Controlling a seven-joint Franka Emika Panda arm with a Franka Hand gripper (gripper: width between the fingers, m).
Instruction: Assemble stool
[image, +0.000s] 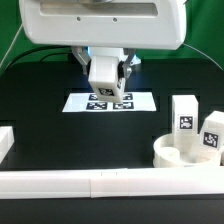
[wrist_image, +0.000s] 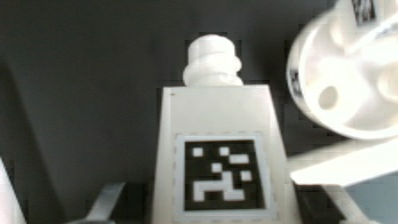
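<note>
My gripper (image: 106, 84) is shut on a white blocky stool leg (image: 102, 72) and holds it above the marker board. In the wrist view the leg (wrist_image: 221, 120) fills the middle, with its square tag facing the camera and its knobbed peg (wrist_image: 212, 60) pointing away. One finger (wrist_image: 111, 200) shows on each side of it. My gripper (wrist_image: 215, 208) clamps the leg's near end. The round seat drum (image: 180, 156) sits at the exterior view's front right, and it also shows blurred in the wrist view (wrist_image: 352, 80). Two more tagged legs (image: 184, 121) (image: 212, 134) stand in the drum.
The marker board (image: 144, 102) lies flat on the black table under the gripper. A long white rail block (image: 100, 183) runs along the front edge. Another white block (image: 5, 140) sits at the exterior view's left edge.
</note>
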